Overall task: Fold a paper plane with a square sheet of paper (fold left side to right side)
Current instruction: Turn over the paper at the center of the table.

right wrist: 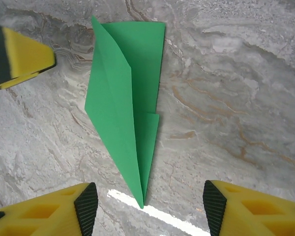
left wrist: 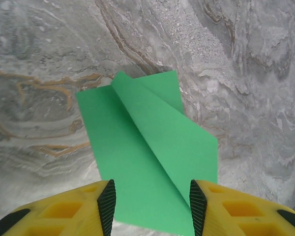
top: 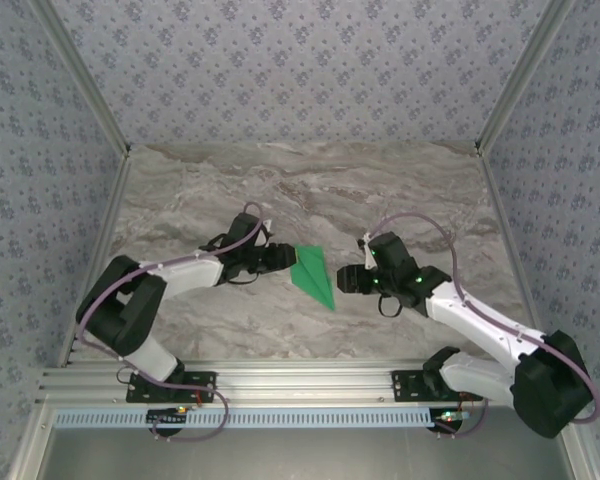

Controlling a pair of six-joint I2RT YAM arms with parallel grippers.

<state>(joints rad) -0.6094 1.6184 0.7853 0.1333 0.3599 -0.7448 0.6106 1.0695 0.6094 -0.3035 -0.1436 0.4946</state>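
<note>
A slim green paper plane (top: 313,275) lies on the marble table (top: 280,190), with the left gripper (left wrist: 151,206) spread astride its tail and the right gripper (right wrist: 147,206) spread beside it on the right, neither pinching; feather-light, floppy and crease-prone, it likely wants a gentle pinch along the central fold.

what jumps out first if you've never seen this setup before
The bright green paper plane catches the eye first, a slim, creased dart lying flat on the grey marbled table, midway between the two arms. Next come the yellow, black-padded fingers. The left gripper stands open at the plane's wide end, and the right gripper stands open to the right of its pointed tip.
</note>
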